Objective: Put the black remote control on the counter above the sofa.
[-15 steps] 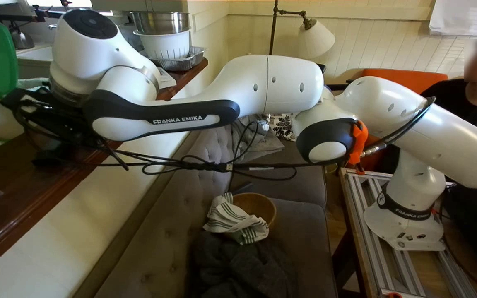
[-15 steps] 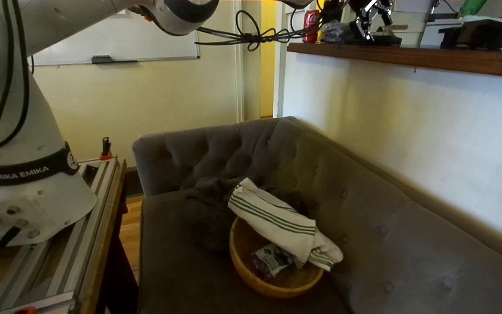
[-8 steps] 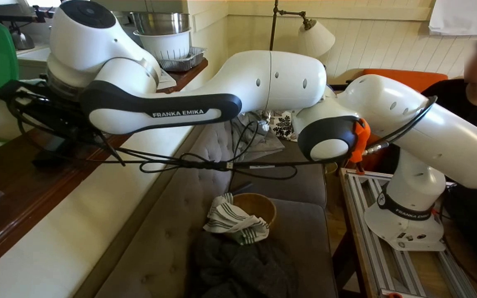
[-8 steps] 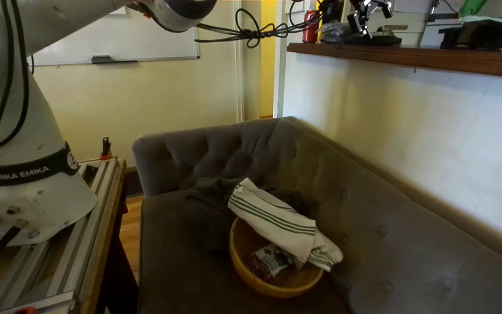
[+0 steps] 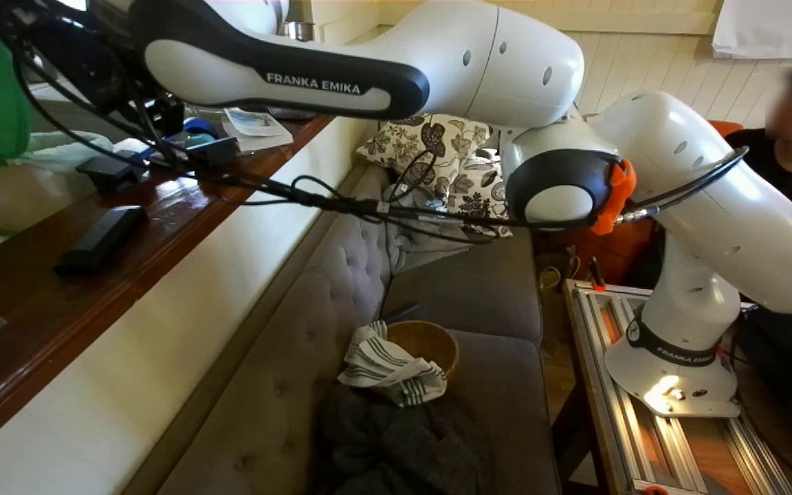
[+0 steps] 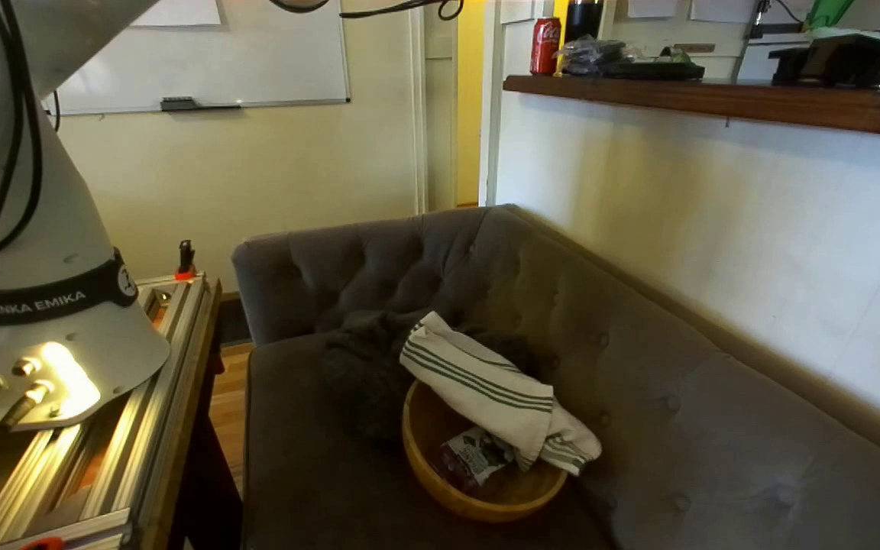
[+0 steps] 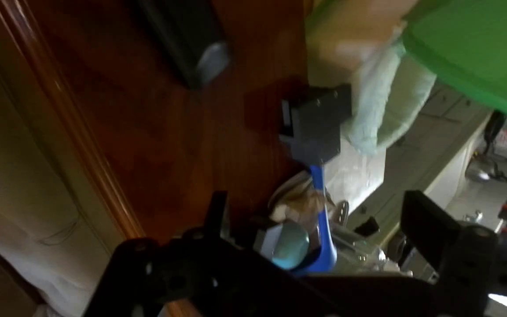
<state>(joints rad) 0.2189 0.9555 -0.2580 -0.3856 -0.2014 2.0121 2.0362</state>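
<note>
One black remote, inside counter edges, room around; hand apart.

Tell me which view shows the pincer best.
The wrist view: the pincer shows close up, jaws apart. In an exterior view it looks small among cables; an exterior view with the red can lacks it.

The black two-fingered gripper has its fingers spread wide, the glossy white-and-black jointed arm bent behind it.

franka emika txt on arm
</note>
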